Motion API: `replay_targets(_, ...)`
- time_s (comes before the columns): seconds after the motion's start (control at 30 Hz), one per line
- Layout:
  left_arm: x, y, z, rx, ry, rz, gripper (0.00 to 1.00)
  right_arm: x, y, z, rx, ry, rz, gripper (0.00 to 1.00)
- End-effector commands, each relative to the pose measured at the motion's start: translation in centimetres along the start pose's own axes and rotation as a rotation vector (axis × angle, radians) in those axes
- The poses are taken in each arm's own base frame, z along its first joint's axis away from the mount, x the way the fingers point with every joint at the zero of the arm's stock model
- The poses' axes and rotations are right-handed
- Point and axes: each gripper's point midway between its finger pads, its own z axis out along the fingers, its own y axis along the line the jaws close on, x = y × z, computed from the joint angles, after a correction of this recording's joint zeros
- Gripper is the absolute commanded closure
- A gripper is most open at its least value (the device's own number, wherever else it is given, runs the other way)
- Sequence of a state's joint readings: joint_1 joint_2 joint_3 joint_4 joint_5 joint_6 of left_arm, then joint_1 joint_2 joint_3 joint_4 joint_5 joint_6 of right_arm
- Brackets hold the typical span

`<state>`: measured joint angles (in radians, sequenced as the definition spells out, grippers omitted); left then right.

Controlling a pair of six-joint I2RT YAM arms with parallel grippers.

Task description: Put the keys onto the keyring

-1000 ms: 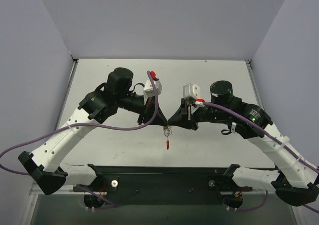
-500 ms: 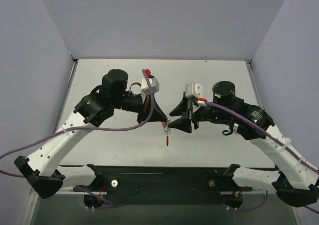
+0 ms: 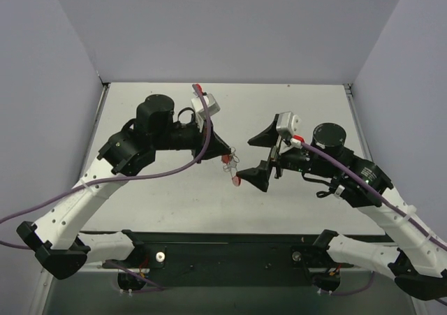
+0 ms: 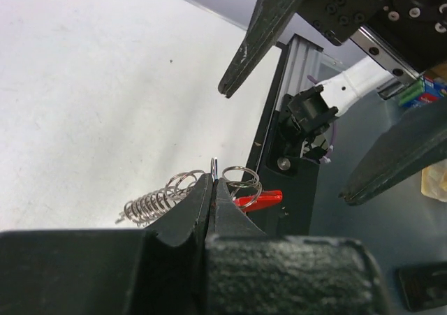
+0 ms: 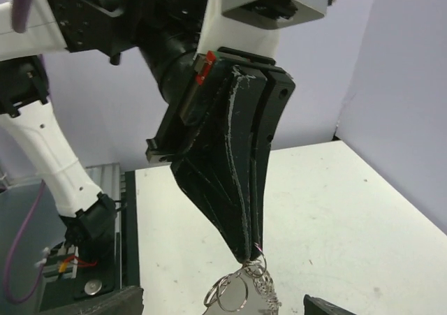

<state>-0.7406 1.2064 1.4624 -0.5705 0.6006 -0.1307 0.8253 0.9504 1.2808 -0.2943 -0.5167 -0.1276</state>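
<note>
While the left claw pinches the keyring, dangling above the counter, the right claw, spread wide and empty, faces it just beside.

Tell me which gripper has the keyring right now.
The left gripper: it is pinched shut on the keyring, which hangs from its tips. The right gripper stands wide open beside it, holding nothing.

The table was pale and matte, closed in by grey walls at left, back and right. A black rail lay along its near edge.
</note>
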Motion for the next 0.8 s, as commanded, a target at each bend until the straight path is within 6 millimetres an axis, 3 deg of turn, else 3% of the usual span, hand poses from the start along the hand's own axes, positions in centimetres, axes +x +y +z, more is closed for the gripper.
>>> replay_targets(0.0, -1.9, 1.6, -0.3, -0.135, -0.016, -0.093, 1.0, -0.5, -2.2, 0.9, 0.117, -0.001, 0.062, 0.03)
replay_targets(0.2, -1.8, 3.5, 0.2, -0.252, -0.046, -0.259, 1.0, 0.1, -2.0, 1.4, 0.145, -0.064, 0.076, 0.02)
replay_targets(0.23, -2.1, 3.7, 0.4, -0.26, -0.072, -0.301, 1.0, 1.4, -1.9, 1.8, 0.135, -0.047, 0.074, 0.02)
replay_targets(0.27, -1.6, 4.1, 0.7, -0.273, -0.072, -0.331, 1.0, 0.7, -1.7, 1.5, 0.13, -0.089, 0.055, 0.02)
replay_targets(0.43, -1.6, 6.1, 1.6, -0.352, -0.151, -0.461, 1.0, 0.4, 0.7, 2.2, -0.011, -0.16, 0.039, 0.03)
replay_targets(0.57, -1.8, 7.4, 2.0, -0.405, -0.203, -0.545, 1.0, 1.9, 1.6, 3.8, -0.101, -0.115, 0.03, 0.05)
replay_targets(0.77, -3.5, 7.3, 1.7, -0.382, -0.301, -0.582, 1.0, 3.7, 1.8, 5.3, -0.148, -0.087, 0.011, 0.05)
